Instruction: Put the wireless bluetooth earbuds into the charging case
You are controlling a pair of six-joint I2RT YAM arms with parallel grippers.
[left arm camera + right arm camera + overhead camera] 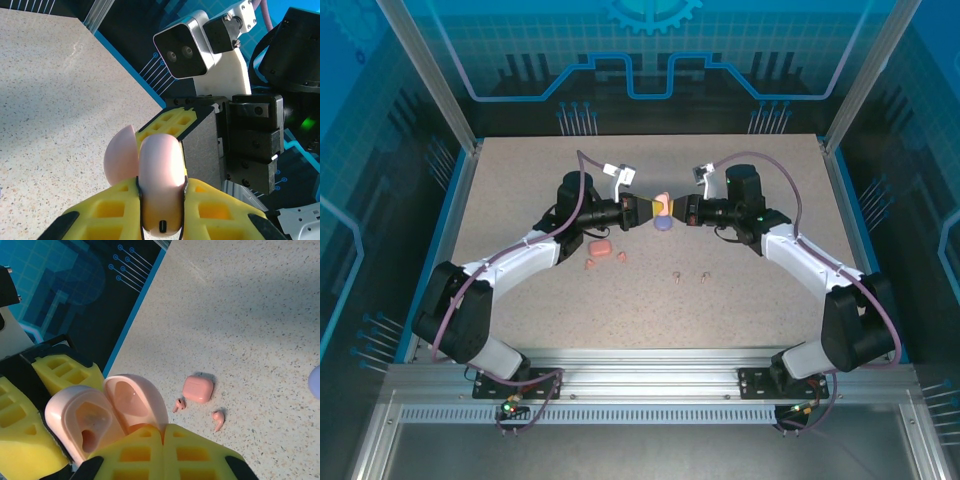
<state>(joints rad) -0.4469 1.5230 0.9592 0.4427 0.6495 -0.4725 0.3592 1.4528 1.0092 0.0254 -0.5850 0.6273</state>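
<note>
The left tool (161,192) is clenched on the open pale pink case (159,160). The right tool (162,435), fingers pressed together, touches its lid. Two coral earbuds (178,404) lie on the surface (260,315) beside a coral case (198,389).

Robot test cell in a laboratory. Landmark: the speckled table (740,300).

- Near edge of the table: an aluminium extrusion rail (640,385) carries 2 robot arms, the left arm (510,265) and the right arm (810,260), mounted side by side.
- Left and right sides of the table: dark enclosure panels with blue circuit graphics on angled metal posts (430,75).
- Behind the table: a back panel (520,50) printed with blue circuit-trace graphics and a gear emblem (653,12).
- Above the table: purple cables (798,205) routed along both arms.
</note>
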